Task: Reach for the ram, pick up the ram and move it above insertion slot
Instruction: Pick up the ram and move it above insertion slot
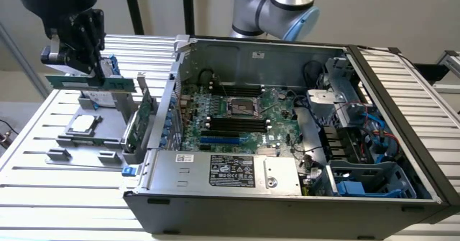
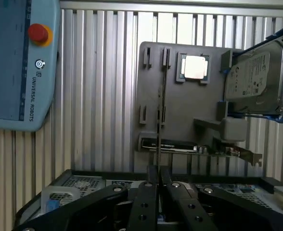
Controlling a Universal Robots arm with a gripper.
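Gripper (image 1: pixel 92 63) lifted clear of the parts tray, the ram (image 1: pixel 90 81) clenched in its fingers.

In the exterior view the black gripper hangs in the upper left of the frame, above the grey parts tray (image 1: pixel 61 155), with the ram held as a long green strip lying level just under its fingertips. From the wrist camera, the two dark fingers (image 2: pixel 144 202) are pressed together on the ram (image 2: pixel 159 130), which shows edge-on as a thin line running up the middle of the frame. Below it on the grey tray (image 2: pixel 180 106) sit a square silver processor (image 2: pixel 195 67), a silver hard drive (image 2: pixel 257 79) in a blue carrier, and a wider green card (image 2: pixel 199 149) standing on edge. The open computer case (image 1: pixel 302 122) fills the centre and right of the exterior view, its dark memory slots (image 1: pixel 234 123) on the motherboard well apart from the gripper. A teach pendant (image 2: pixel 21 62) with a red button lies on the slatted table (image 2: pixel 103 96).
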